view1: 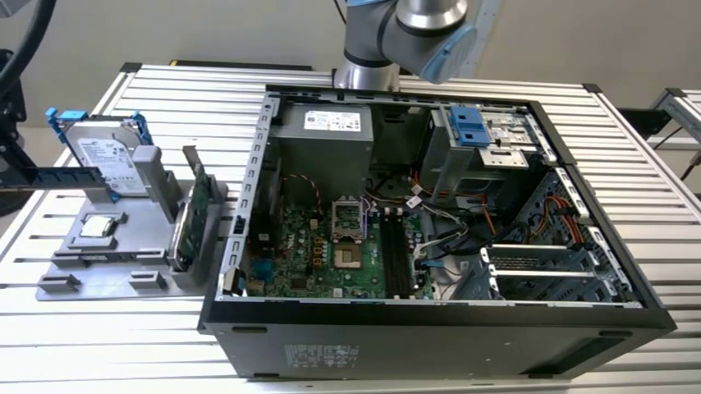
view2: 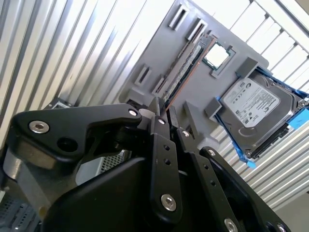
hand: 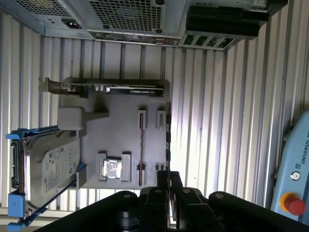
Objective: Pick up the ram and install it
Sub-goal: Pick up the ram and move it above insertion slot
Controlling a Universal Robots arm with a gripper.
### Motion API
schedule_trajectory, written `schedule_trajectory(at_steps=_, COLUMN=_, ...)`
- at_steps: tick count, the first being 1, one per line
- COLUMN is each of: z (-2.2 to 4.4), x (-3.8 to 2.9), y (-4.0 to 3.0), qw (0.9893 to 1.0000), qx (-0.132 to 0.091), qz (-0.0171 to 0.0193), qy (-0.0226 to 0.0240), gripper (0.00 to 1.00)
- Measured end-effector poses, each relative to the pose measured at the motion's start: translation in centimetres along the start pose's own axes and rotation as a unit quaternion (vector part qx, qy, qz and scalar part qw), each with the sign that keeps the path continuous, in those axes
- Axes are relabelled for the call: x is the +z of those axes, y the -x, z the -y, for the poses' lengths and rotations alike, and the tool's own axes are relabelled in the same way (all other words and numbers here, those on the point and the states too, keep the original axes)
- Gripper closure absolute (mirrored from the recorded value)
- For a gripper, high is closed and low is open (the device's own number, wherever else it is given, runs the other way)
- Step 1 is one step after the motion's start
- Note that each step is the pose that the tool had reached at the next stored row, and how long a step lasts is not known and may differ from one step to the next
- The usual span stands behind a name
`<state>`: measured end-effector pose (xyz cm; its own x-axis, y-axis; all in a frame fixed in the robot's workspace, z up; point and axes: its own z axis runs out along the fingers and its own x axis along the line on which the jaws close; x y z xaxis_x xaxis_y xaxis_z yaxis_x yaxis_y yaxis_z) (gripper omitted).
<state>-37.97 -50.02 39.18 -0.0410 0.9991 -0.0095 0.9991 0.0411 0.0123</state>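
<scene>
At the exterior view's far left edge the tool (view1: 13,176) is pressed together on the ram (view1: 64,176) — the dark stick juts out level toward the exterior view's right. It is held above the grey tray (view1: 104,275) and crosses in front of the hard drive (view1: 110,152) with its blue rails. In the second wrist view the black fingers (view2: 157,140) pinch one end of the stick, and the rest of it runs out over the tray. On the tray, in the lower left of the exterior frame, lies a square processor (view1: 98,227), and to its right a green card (view1: 195,217) stands on edge. The middle and right of the frame hold the open computer case (view1: 438,332), lying on its side on the ribbed worktop (view1: 121,349). Its green board (view1: 312,254) faces up — two long dark slots (view1: 396,254) run along the board's right side. The arm (view1: 400,33) rises at the top centre, behind the case.
</scene>
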Motion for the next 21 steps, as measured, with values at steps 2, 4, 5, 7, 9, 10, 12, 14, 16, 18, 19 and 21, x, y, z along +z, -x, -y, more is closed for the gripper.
schedule_trajectory(at_steps=2, z=-0.39, x=0.0, y=0.01, qw=1.0, qx=0.0, qz=0.0, qy=-0.0001, gripper=1.0)
schedule_trajectory(at_steps=4, z=-0.69, x=0.01, y=0.02, qw=1.0, qx=0.0, qz=0.0, qy=-0.0001, gripper=1.0)
schedule_trajectory(at_steps=5, z=-0.82, x=0.0, y=0.03, qw=1.0, qx=0.0, qz=0.0, qy=-0.0001, gripper=1.0)
schedule_trajectory(at_steps=7, z=-1.06, x=0.0, y=0.04, qw=1.0, qx=0.0, qz=0.0, qy=-0.0001, gripper=1.0)
schedule_trajectory(at_steps=9, z=-1.38, x=0.01, y=0.05, qw=1.0, qx=0.0, qz=0.0, qy=-0.0001, gripper=1.0)
schedule_trajectory(at_steps=10, z=-1.53, x=0.01, y=0.05, qw=1.0, qx=0.0, qz=0.0, qy=-0.0001, gripper=1.0)
schedule_trajectory(at_steps=12, z=-1.85, x=0.01, y=0.06, qw=1.0, qx=0.0, qz=0.0, qy=-0.0001, gripper=1.0)
schedule_trajectory(at_steps=14, z=-2.12, x=0.01, y=0.07, qw=1.0, qx=0.0, qz=0.0, qy=-0.0001, gripper=1.0)
schedule_trajectory(at_steps=16, z=-2.32, x=-0.01, y=0.08, qw=1.0, qx=0.0, qz=0.0, qy=-0.0001, gripper=1.0)
schedule_trajectory(at_steps=18, z=-2.48, x=-0.06, y=0.09, qw=1.0, qx=0.0, qz=0.0, qy=-0.0001, gripper=1.0)
schedule_trajectory(at_steps=19, z=-2.55, x=-0.11, y=0.09, qw=1.0, qx=0.0, qz=0.0, qy=-0.0002, gripper=1.0)
schedule_trajectory(at_steps=21, z=-2.7, x=-0.24, y=0.1, qw=1.0, qx=0.0, qz=0.0, qy=-0.0004, gripper=1.0)
